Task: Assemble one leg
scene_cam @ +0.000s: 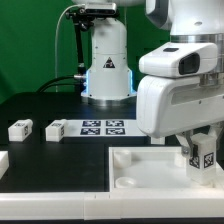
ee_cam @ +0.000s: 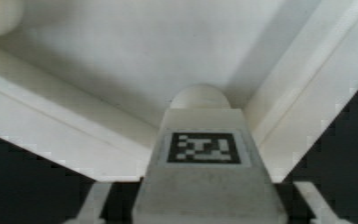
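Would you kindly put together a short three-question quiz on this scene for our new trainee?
1. True or false: the gripper is shut on a leg.
2. How many other legs lie loose on the table, on the exterior view's left of the marker board? A: one. B: two. C: four.
3. Fill in: in the wrist view, the held leg shows a black-and-white marker ____.
Key: 1 true; 2 B; 3 tag.

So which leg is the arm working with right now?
Find the large white square piece low in the exterior view. At its end on the exterior view's right is the leg, clamped in the jaws. Two other legs lie loose beside the marker board.
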You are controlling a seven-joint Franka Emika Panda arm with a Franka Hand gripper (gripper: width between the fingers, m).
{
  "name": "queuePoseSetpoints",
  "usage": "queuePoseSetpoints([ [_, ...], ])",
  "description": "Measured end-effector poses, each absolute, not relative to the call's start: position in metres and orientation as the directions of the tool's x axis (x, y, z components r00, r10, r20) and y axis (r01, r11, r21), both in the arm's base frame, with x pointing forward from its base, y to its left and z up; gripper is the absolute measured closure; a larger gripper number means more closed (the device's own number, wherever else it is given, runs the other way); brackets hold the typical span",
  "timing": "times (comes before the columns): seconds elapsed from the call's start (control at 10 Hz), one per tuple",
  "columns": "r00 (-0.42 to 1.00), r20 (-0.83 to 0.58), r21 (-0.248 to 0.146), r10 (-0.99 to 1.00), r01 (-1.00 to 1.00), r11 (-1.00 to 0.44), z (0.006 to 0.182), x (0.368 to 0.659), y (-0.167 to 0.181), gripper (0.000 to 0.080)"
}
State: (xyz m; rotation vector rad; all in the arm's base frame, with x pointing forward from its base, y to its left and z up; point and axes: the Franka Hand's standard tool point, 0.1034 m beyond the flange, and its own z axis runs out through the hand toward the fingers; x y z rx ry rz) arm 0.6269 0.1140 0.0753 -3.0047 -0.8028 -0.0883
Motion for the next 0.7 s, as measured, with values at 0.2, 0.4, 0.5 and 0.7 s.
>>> queuePoseSetpoints([
  [0.2, 0.934, 0.063, -0.027, 0.352, 0.354, -0.935, 0.0752, 0.6265, 0.1158, 0.0505],
  [0.4, 0.998, 0.062, -0.045, 0.017, 0.02, -0.999, 0.0755, 0.6225, 0.1214, 0.0505],
  [0.5, 0.992, 0.056, -0.05, -0.112, -0.11, -0.993, 0.0755, 0.6222, 0.1222, 0.0505],
  [0.7, 0.914, 0.037, -0.058, -0.403, -0.401, -0.914, 0.0735, 0.6208, 0.1243, 0.0505],
])
